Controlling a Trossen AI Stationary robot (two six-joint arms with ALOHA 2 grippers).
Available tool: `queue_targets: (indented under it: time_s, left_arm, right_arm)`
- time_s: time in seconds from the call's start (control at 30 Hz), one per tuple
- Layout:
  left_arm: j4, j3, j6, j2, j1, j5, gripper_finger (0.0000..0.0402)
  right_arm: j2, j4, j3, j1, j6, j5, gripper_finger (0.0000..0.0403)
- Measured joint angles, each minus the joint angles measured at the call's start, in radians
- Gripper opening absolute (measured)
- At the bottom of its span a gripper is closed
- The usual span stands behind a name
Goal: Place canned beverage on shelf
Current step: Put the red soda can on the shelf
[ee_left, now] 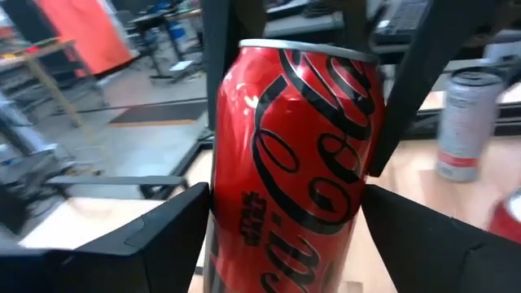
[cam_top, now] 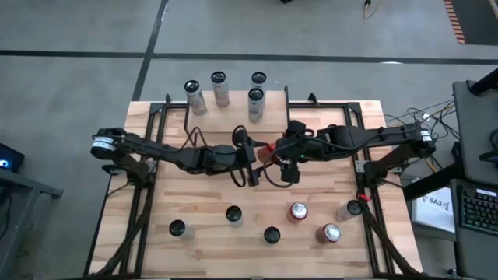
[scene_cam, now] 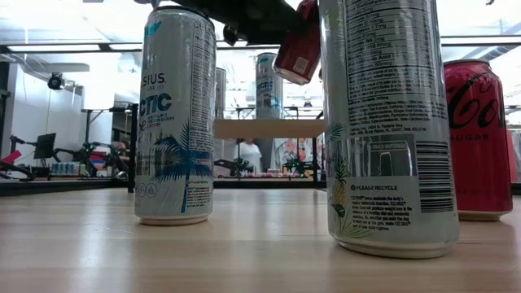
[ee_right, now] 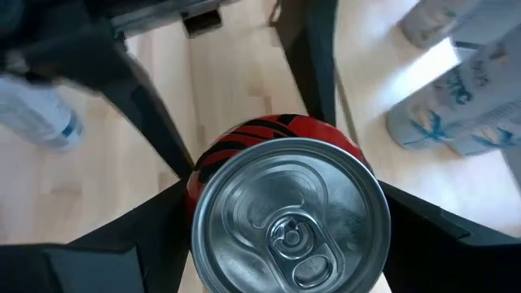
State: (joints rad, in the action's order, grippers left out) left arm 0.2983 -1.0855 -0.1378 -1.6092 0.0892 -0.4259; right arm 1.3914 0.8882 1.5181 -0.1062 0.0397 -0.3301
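Right claw (ee_right: pixel 285 236) grasps our red can (ee_right: pixel 289 216) aloft mid-table, lid toward its wrist, long axis tilted. Left claw (ee_left: pixel 285 236) brackets the can, fingers parted, released. Shelf (cam_top: pixel 233 109) beyond carries four cans.

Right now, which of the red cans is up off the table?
The red Coca-Cola can between the left gripper and right gripper; the other red cans stand on the tabletop.
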Motion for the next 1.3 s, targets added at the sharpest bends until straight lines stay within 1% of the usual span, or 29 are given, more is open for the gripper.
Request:
queue_targets:
  time_s: [0.03,0.3,0.63,0.7,0.9,1.03,1.13,1.27,1.3]
  left_arm:
    - [0.005,0.000,0.000,-0.004,0.001,-0.019,0.0302]
    - [0.013,0.000,-0.001,-0.008,-0.001,-0.010,0.0309]
    - [0.016,0.000,0.009,-0.011,-0.002,-0.021,0.0312]
    - [0.018,0.000,0.013,-0.011,-0.002,-0.025,0.0321]
    - [0.005,0.002,0.015,-0.017,-0.003,-0.052,0.0368]
    - [0.011,0.002,0.011,-0.017,-0.003,-0.069,0.0379]
    - [0.008,0.002,0.009,-0.017,-0.003,-0.104,0.0362]
    - [0.012,0.002,-0.017,-0.016,-0.001,-0.108,0.0296]
    - [0.011,0.002,-0.015,-0.016,-0.001,-0.109,0.0289]
  right_arm:
    - [0.000,-0.003,0.000,0.000,0.005,-0.008,0.0293]
    - [0.001,-0.025,0.000,0.000,0.005,-0.012,0.0293]
    - [0.002,-0.032,0.000,0.004,0.055,-0.026,0.0293]
    - [0.002,-0.041,0.000,0.004,0.069,-0.030,0.0293]
    - [0.002,-0.102,0.000,0.004,0.097,-0.036,0.0293]
    - [0.002,-0.133,0.001,0.008,0.095,-0.034,0.0293]
    - [0.002,-0.132,0.001,0.008,0.095,-0.037,0.0293]
    - [0.002,-0.124,0.001,0.008,0.094,-0.032,0.0293]
    - [0.002,-0.123,0.001,0.008,0.095,-0.029,0.0293]
